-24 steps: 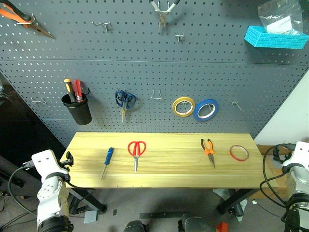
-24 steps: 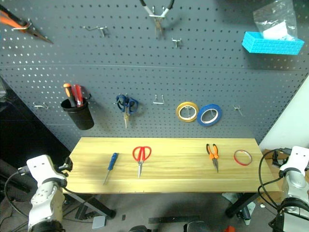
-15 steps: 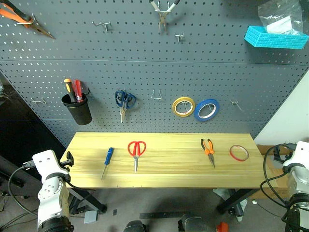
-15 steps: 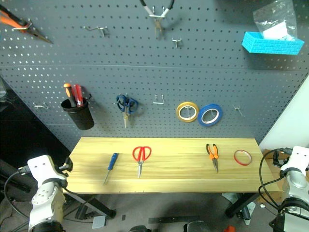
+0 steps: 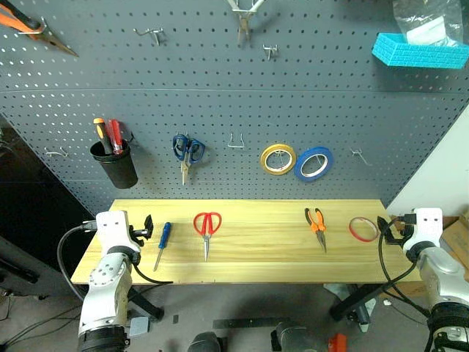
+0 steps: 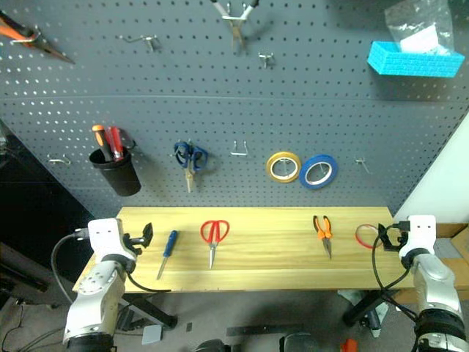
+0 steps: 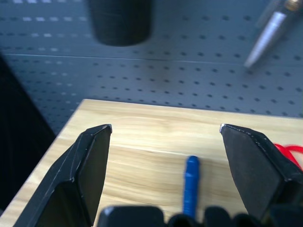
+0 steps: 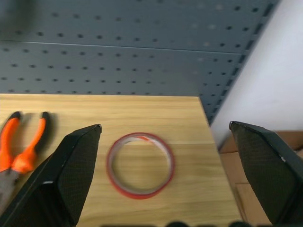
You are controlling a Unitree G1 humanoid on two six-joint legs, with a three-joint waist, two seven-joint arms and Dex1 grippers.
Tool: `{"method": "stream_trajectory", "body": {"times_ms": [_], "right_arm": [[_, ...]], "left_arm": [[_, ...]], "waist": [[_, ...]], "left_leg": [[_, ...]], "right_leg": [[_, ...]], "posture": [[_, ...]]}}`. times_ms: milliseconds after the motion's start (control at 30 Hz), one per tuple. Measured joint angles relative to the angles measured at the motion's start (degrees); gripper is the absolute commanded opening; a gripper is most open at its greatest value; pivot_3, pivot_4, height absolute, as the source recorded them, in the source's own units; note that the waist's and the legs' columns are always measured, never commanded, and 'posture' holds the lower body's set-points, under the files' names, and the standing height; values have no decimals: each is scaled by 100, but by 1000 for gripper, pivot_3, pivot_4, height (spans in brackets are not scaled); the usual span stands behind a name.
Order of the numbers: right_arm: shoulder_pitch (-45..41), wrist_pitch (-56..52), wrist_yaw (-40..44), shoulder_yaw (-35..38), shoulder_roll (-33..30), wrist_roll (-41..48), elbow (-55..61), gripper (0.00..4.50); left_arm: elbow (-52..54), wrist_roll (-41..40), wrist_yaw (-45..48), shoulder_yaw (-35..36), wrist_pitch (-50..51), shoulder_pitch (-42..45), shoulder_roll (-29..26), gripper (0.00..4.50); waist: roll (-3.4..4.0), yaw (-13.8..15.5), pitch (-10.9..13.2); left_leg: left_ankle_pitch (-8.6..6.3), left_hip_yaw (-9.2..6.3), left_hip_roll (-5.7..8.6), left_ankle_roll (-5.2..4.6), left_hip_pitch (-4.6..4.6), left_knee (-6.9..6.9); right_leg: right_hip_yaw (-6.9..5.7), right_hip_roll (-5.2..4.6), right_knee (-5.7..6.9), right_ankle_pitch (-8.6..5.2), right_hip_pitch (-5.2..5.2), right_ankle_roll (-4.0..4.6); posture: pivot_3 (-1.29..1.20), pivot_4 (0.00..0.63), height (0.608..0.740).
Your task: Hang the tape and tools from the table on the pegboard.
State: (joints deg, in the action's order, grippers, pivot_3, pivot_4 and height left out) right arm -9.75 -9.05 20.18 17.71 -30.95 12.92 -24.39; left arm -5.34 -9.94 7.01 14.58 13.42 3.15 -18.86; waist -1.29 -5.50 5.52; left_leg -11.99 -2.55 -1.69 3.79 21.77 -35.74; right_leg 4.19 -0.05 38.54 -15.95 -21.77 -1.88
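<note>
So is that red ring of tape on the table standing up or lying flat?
Lying flat. The red tape rests on its side on the table, its round opening facing up.

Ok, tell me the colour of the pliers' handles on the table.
Orange and black; the pliers show best in the right wrist view.

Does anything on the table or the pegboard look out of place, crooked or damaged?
Nothing stands out. The blue-handled screwdriver, red-handled scissors, orange-and-black pliers and thin red tape ring lie in a row on the light wood table, none damaged.
</note>
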Motion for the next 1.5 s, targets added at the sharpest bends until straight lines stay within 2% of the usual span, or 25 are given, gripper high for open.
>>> {"method": "stream_trajectory", "body": {"times_ms": [200,367,533,600,867,1033,1300,1333,1500], "right_arm": [[-248,-954,267,-448,-98,-90,362,4500],[-838,-1466,596,-773,-276,-187,48,4500],[-1686,-1457,783,-1017,-269,-392,-883,4500],[-2109,-1303,839,-1125,-281,-567,-1640,4500],[-3291,-692,905,-1488,-258,-1147,-3986,4500],[-3517,-586,948,-1559,-256,-1363,-4598,2906],[-3652,-576,1202,-1793,-241,-1655,-4742,232],[-3648,-517,1197,-1858,-229,-1719,-4739,33],[-3544,-168,1071,-2087,-205,-1994,-4642,33]], "left_arm": [[628,-5,1223,-1210,300,359,-124,3938],[1302,-598,2593,-1929,1057,828,-360,3938],[1651,-772,3520,-2455,1362,1342,-630,3938],[1644,-773,3723,-2565,1461,1511,-720,3938],[1649,-777,4110,-2734,1529,1874,-752,3938],[1684,-778,4167,-2773,1619,1868,-839,3975],[2197,-1035,4792,-2938,1874,1787,-1174,3975],[2203,-1029,4864,-2957,1857,1787,-1223,3975],[2208,-813,5045,-3122,1379,1886,-1290,3975]], "waist": [[-13,-59,306],[2,-128,546],[-7,-210,732],[-13,-228,823],[-34,-211,1012],[-45,-188,1075],[-53,-138,1084],[-54,-130,1084],[-63,-103,1085]], "left_leg": [[-1,3,3,-1,26,-4],[-6,3,1,-11,80,-5],[-10,0,1,-17,90,-4],[-11,-1,2,-19,95,-12],[-12,1,7,-20,120,-10],[-12,0,7,-20,124,-8],[-13,2,6,-18,122,-12],[-13,2,6,-18,122,-13],[-12,2,6,-18,123,-22]], "right_leg": [[5,-1,-2,1,-17,-3],[5,2,0,20,-61,-44],[3,3,-2,16,-67,-52],[4,1,-2,16,-67,-53],[5,-5,-3,16,-93,-55],[5,-7,-3,14,-98,-58],[7,-7,1,14,-101,-59],[6,-7,1,14,-101,-60],[8,-7,-1,17,-98,-64]], "posture": [[-160,194,740],[-159,233,740],[-143,259,740],[-132,268,740],[-85,285,740],[-75,284,740],[-70,278,740],[-74,277,740],[-90,270,740]]}}
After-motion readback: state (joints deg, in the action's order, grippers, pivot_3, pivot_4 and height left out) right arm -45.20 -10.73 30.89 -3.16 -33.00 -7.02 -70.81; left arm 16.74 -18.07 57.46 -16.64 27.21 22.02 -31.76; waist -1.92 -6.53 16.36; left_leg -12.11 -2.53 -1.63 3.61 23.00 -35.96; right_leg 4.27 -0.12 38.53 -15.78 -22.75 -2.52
